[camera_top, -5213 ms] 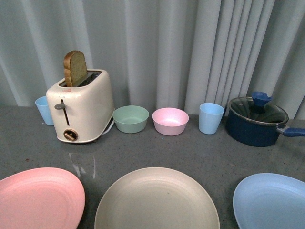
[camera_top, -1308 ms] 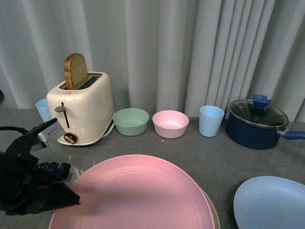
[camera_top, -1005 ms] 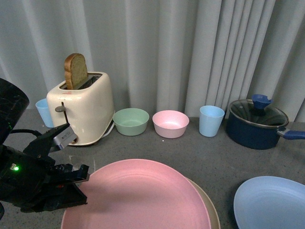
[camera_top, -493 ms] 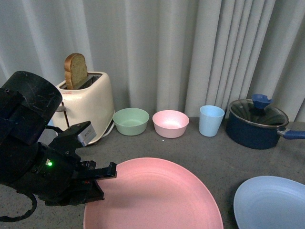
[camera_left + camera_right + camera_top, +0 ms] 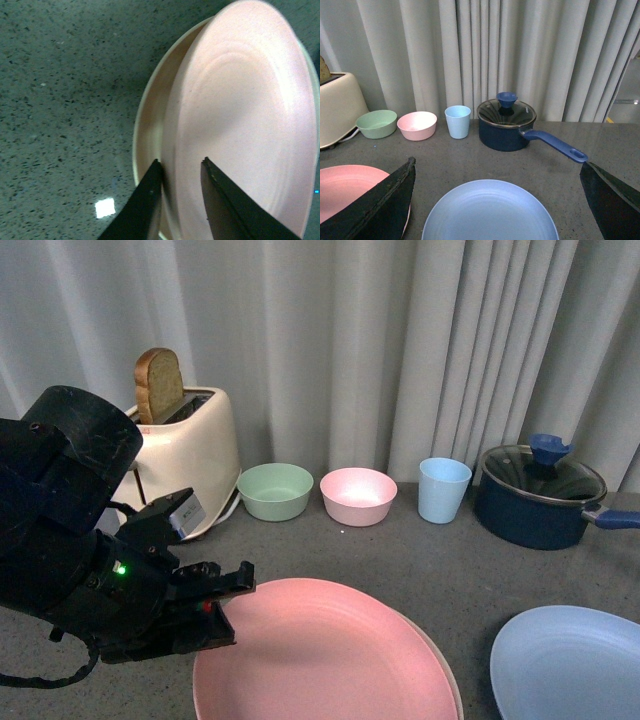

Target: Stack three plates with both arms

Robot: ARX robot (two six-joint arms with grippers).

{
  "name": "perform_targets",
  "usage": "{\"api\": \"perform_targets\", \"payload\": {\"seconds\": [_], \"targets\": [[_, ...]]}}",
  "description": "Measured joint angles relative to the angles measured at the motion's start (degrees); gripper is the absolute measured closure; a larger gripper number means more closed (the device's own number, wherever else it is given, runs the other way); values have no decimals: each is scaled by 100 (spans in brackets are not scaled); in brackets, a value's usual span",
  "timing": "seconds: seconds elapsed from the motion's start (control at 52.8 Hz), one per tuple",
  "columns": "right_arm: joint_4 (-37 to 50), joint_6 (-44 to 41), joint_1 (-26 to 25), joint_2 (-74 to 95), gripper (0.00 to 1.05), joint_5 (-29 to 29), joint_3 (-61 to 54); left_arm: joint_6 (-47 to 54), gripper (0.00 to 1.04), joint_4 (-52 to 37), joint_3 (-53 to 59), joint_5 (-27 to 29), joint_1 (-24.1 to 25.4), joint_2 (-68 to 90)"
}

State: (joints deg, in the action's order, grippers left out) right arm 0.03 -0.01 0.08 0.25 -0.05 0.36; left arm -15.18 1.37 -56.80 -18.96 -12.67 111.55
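Note:
My left gripper (image 5: pixel 215 605) is shut on the left rim of the pink plate (image 5: pixel 325 655), which sits over the beige plate (image 5: pixel 452 678); only a thin edge of the beige plate shows at the right. In the left wrist view the fingers (image 5: pixel 150 192) pinch the pink plate's (image 5: pixel 240 115) rim, with the beige plate (image 5: pixel 150 125) just beneath. The light blue plate (image 5: pixel 570 665) lies on the counter at the front right. In the right wrist view the light blue plate (image 5: pixel 490 212) lies between the wide-open jaws of my right gripper (image 5: pixel 495 202); the right arm does not show in the front view.
Along the back stand a cream toaster (image 5: pixel 185 455) with a bread slice, a green bowl (image 5: pixel 274 489), a pink bowl (image 5: pixel 357 494), a light blue cup (image 5: pixel 443 490) and a dark blue lidded pot (image 5: pixel 540 495) whose handle points right. A curtain hangs behind.
My left arm came in from the left, took the pink plate and carried it right, over the beige plate. It has sunk lower in the last half second. The light blue plate stayed put.

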Motion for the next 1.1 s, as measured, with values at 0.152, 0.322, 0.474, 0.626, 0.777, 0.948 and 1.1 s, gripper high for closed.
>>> {"api": "perform_targets", "payload": {"seconds": [0.152,0.322,0.474,0.626,0.777,0.948,1.1], "targets": [[0,0,0,0,7,-2,0,-308,50,-142,22,-363,131,-243],[0,0,0,0,7,0,0,-503,22,-393,175,-610,505,-649],[0,0,0,0,7,0,0,-463,8,-968,645,-483,1126,-1005],[0,0,0,0,7,0,0,-63,7,-2776,1556,282,2149,-1639],[0,0,0,0,7,-2,0,177,7,-3016,1683,479,2420,-1906],[0,0,0,0,7,2,0,1034,29,-5825,2710,997,2175,-1582],[0,0,0,0,7,0,0,1342,54,-6867,3497,1165,1998,-2205]]}}
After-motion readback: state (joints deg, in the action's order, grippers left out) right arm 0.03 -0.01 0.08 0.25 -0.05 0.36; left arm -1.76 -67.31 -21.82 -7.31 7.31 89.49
